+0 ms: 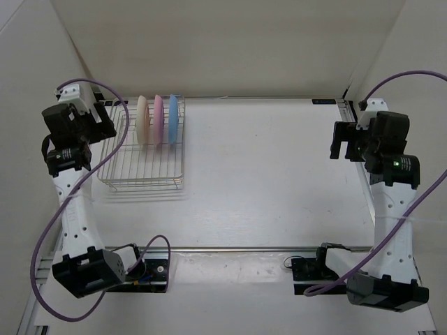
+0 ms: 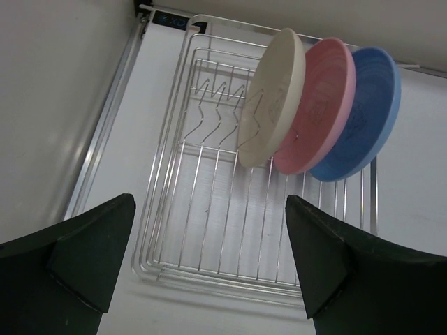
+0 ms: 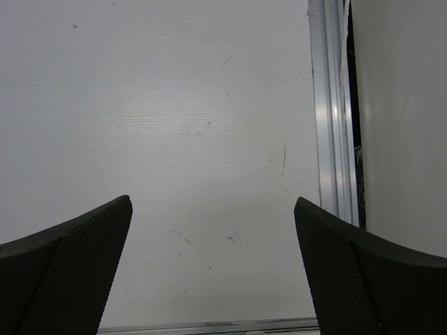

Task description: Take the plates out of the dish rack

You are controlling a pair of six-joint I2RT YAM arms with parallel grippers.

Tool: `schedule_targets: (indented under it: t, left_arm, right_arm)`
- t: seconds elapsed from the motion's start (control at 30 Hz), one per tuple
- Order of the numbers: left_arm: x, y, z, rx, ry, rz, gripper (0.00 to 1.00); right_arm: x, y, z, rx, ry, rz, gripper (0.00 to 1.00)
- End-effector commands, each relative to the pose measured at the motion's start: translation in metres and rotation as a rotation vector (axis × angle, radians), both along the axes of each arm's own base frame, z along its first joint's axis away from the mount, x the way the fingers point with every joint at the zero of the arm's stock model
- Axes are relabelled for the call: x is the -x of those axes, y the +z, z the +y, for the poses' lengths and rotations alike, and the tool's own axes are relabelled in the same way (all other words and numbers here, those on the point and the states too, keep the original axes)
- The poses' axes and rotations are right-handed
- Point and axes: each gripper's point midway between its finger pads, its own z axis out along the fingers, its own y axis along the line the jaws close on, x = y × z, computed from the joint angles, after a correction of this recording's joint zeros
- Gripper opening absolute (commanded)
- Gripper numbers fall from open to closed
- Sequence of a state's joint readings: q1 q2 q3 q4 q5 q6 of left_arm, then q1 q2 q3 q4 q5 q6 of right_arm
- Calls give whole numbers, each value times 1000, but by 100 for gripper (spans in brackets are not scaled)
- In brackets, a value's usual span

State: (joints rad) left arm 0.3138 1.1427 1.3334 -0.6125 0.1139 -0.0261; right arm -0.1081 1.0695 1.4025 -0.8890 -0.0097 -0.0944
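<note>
Left wrist view alone shows faint marks, possibly embossed, on three matte round plates [image 2: 318, 105] standing edgewise in the wire dish rack [image 2: 165, 139], far-left tabletop [image 1: 279, 174]. Left end effector [image 2: 208, 230] and right end effector [image 3: 213, 230]: spread, empty.

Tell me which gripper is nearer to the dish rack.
Left. The left gripper hangs open at the left side of the dish rack, left of the standing plates. The right gripper, also open, is far across the table near its right edge.
</note>
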Motion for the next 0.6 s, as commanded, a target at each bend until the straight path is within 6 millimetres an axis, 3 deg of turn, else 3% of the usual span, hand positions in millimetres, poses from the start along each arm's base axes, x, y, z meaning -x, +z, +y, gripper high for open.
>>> schedule_targets:
  t: [0.0,0.2,0.23,0.3,0.33,0.37,0.4,0.57]
  left_arm:
    - [-25,-4,-10,43,-131,-33,100]
    - [-69,-13,-39,157,-421,-36,100]
    - [-79,-26,-45,208,-499,-13,100]
    - [-91,-20,-49,247,-581,-31,100]
    - [-92,-18,-62,297,-682,-42,100]
    - [-104,-26,-61,330,-709,-26,100]
    - [-105,-25,-68,367,-775,-32,100]
    - [-134,-55,-65,495,-822,16,100]
  right_arm:
    - [14,9,-4,68,19,-54,100]
    - [25,-2,-2,78,39,-34,100]
    - [26,-6,-5,87,25,-21,100]
    - [28,-8,-7,94,15,-18,100]
    - [29,-12,-7,93,15,-9,100]
    - [29,-12,-7,93,15,-9,100]
    - [29,-12,-9,98,7,-8,100]
    - [31,-17,-8,94,3,10,100]
